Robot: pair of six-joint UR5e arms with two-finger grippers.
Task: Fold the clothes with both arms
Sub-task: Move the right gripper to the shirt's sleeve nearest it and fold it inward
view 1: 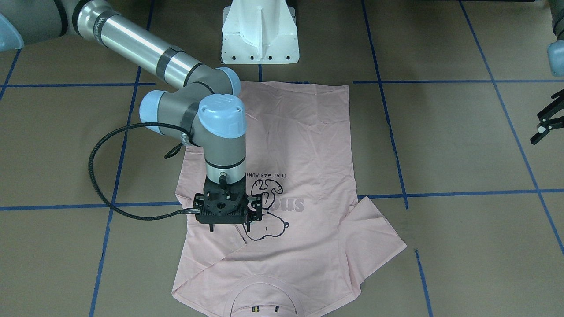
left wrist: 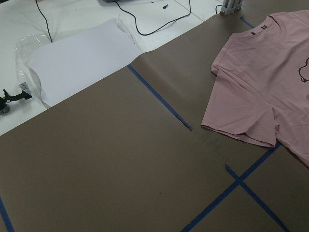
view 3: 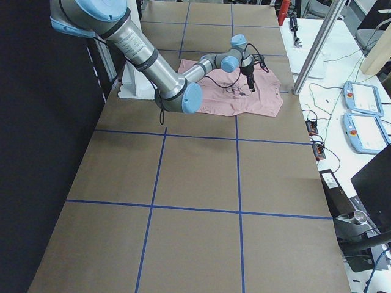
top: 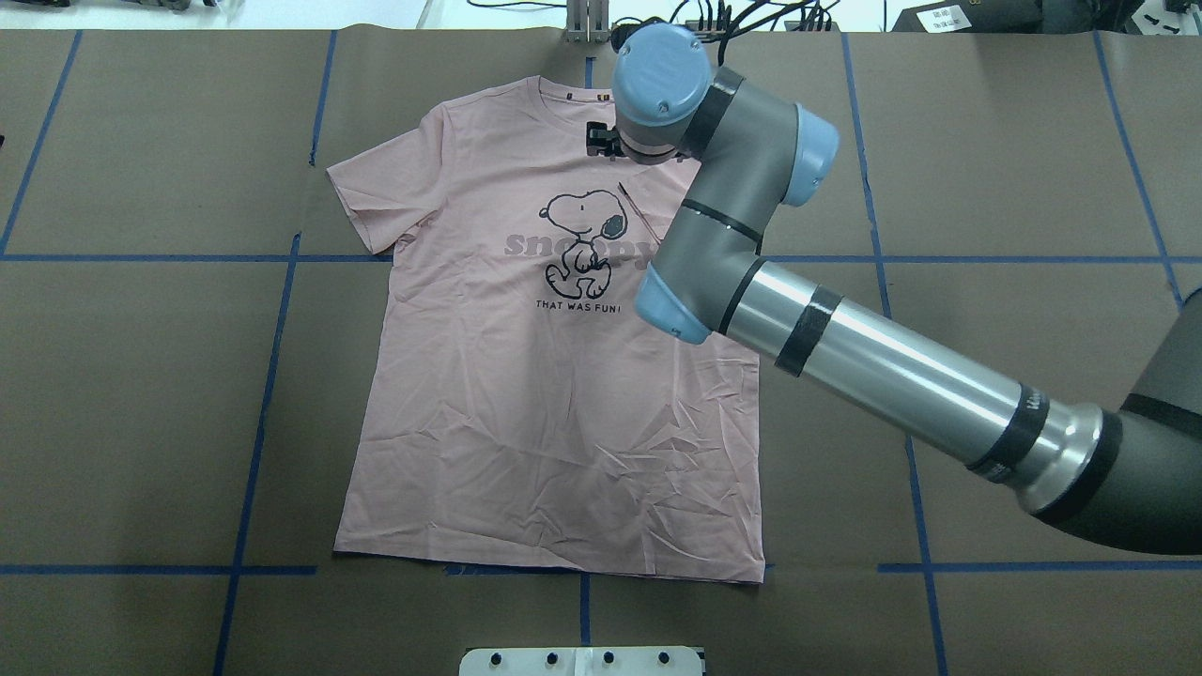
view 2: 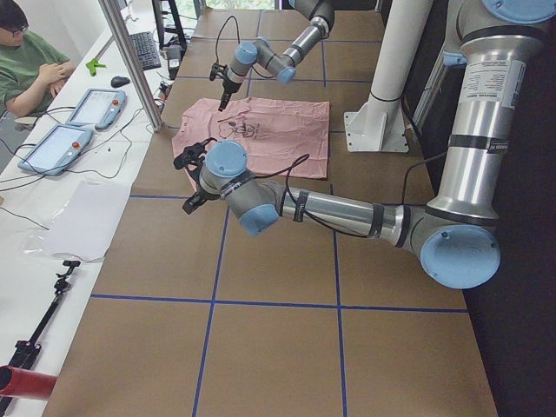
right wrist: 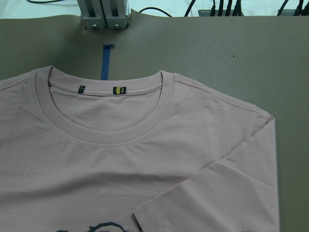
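T-shirt [top: 526, 413] lies flat on the tabletop [top: 141, 404], print [top: 582, 244] up, collar [right wrist: 104, 140] at the far edge from the robot. Right sleeve [right wrist: 222, 193] is turned in over the chest; left sleeve [view 1: 374, 237] lies spread out. Lower body is creased.

Right hand [view 1: 229, 228] hangs over the chest beside the print, fingers apart, nothing between them. Left hand [view 1: 538, 129] is well off the shirt on the left-sleeve side, also spread and empty.

Risks, as judged:
- If the right hand comes down here, it may pinch the sleeve and the body layer together, which would drag the tucked sleeve back out.
- A lift by one hand alone, with the left so far off, would likely skew the fold and bunch the cloth.
- The creases could get locked into the next fold.

Views:
- From overhead, the right arm [top: 873, 366] covers the tucked sleeve. The front-facing and right wrist views show it plainly.
- The right wrist view also shows the collar labels.
- Only the left wrist view shows the left sleeve's hem close up; it also shows a white sheet [left wrist: 82, 58] beyond the tabletop.
- The overhead view gives no clear sight of the left hand. The left-side view shows its fingers spread.
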